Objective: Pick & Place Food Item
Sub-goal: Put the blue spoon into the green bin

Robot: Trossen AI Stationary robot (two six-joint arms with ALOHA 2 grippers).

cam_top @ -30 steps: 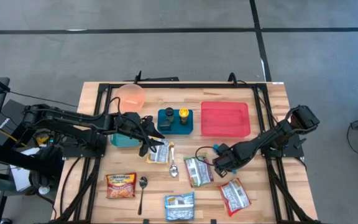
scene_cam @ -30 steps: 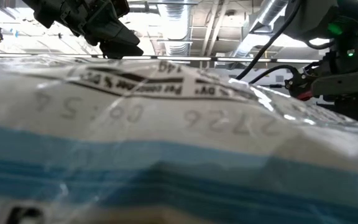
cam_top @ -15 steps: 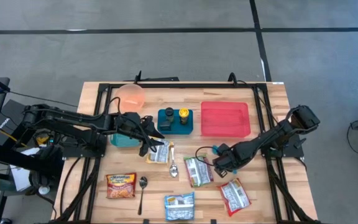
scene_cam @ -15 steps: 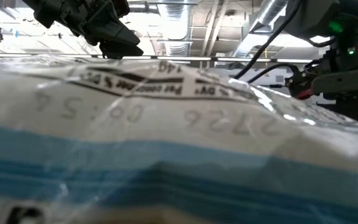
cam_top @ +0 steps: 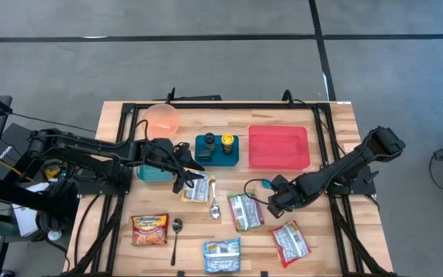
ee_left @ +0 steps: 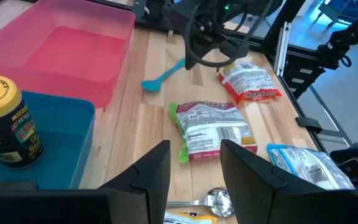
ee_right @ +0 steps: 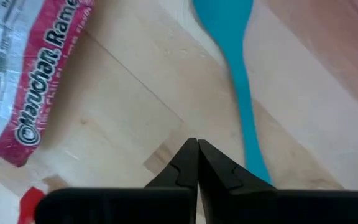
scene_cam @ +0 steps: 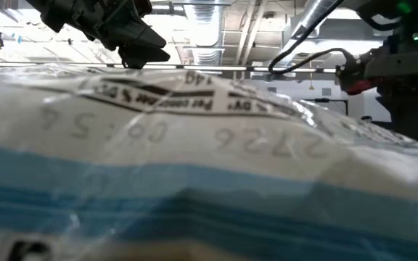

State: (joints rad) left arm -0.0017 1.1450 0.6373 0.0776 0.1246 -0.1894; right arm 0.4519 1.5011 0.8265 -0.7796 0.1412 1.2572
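Right wrist view: fingers pressed together, empty, beside blue spoon lying diagonally.

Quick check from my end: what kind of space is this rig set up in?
Probably a lab or industrial workshop, not a kitchen. A wooden table stands on bare grey concrete floor crossed by dark lines, and the low view shows exposed ceiling ducts overhead.

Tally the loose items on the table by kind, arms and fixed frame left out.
Food packets: 5
Metal spoons: 2
Blue plastic spoon: 1
Bowl: 1
Trays and bins: 3
Jars: 2
Small black item: 1
Total: 15
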